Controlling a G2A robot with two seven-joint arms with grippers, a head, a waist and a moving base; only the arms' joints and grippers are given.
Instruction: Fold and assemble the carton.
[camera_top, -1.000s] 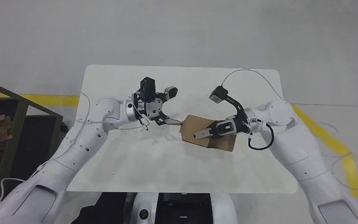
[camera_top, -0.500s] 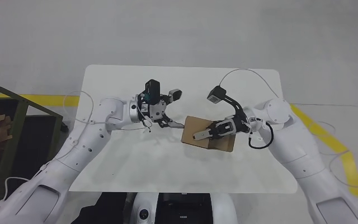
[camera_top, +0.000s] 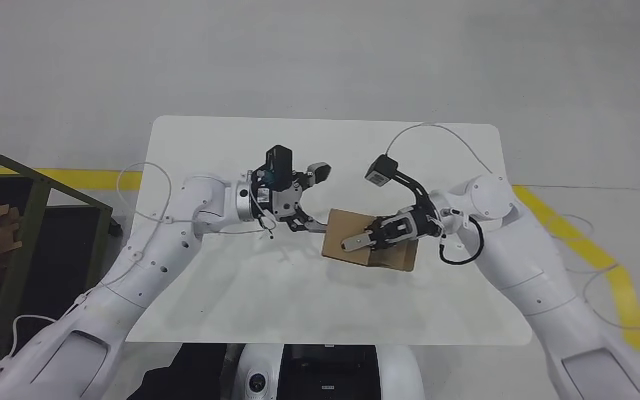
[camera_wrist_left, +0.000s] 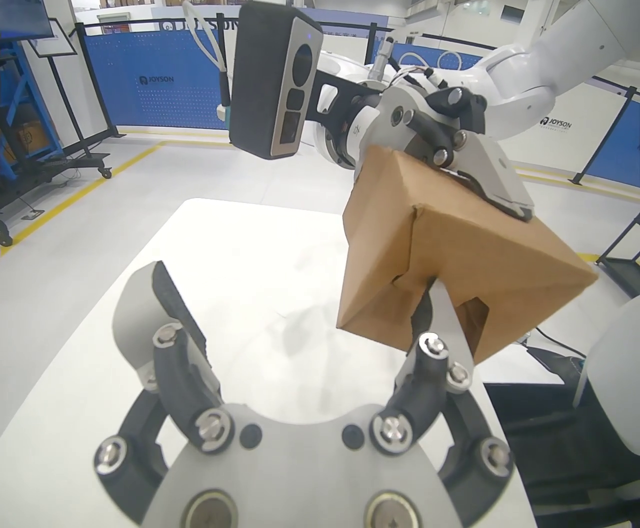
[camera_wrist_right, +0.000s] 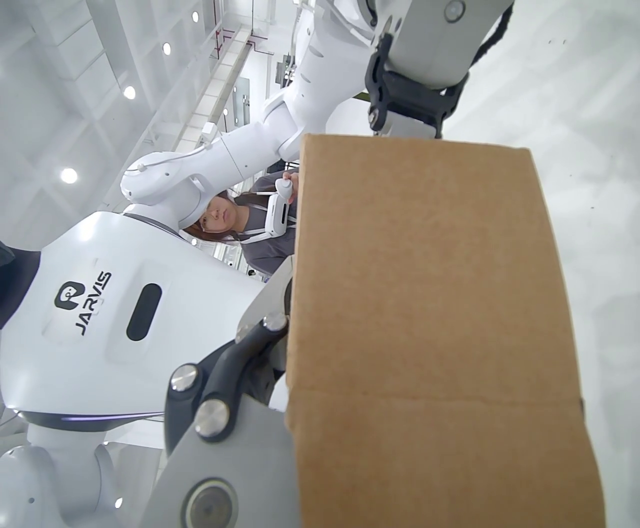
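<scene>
Leftward and rightward the two arms are closing the gap a little: the left gripper (camera_top: 316, 199) is now sitting nearer to the carton (camera_top: 343, 222) than one second ago, and the carton is also coming slightly toward it.

Nearest, in the left wrist view, the left gripper (camera_wrist_left: 295, 300) is standing wide open, holding nothing. One of its fingertips (camera_wrist_left: 436, 295) is touching the end face of the carton (camera_wrist_left: 475, 270), just at the seam where the flaps are meeting and a small opening is remaining. The other finger is hanging well apart over the bare counter (camera_top: 400, 310).

Behind it, the carton is being held off the counter and tilted. Its long axis is running from the left gripper toward the right arm, so the unfinished end is facing the left gripper directly.

Farthest, the right gripper (camera_top: 358, 241) is clenched on the carton, one finger lying along its upper face.

I am judging that the left arm is the nearer one for pressing the end flaps in, while the right is only steadying the carton.
</scene>
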